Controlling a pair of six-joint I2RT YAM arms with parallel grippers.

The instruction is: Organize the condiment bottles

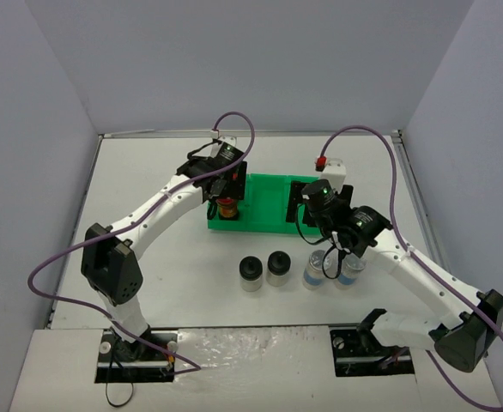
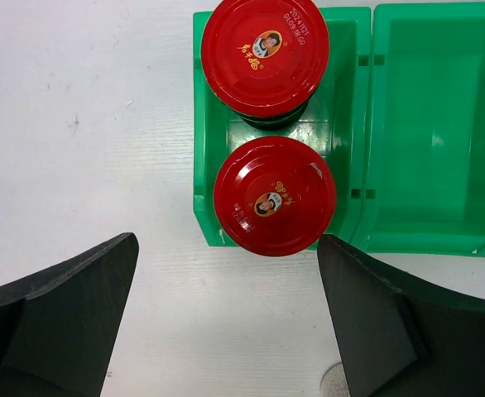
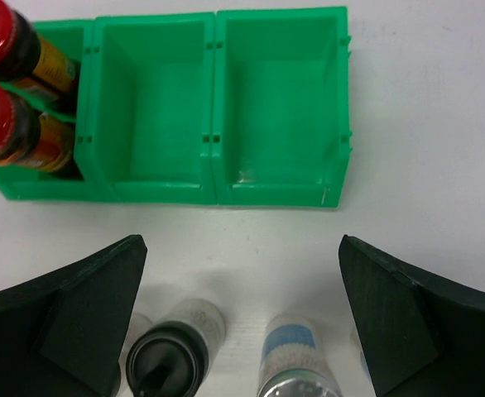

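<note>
Red-capped jars, two of them, stand one behind the other in the left end compartment of the green tray. The left pincer hovers over them, spread wide and gripping nothing. The right pincer is likewise agape and empty above the counter, where two black-capped jars and two silver-capped jars stand in a row just in front of the tray.
</note>
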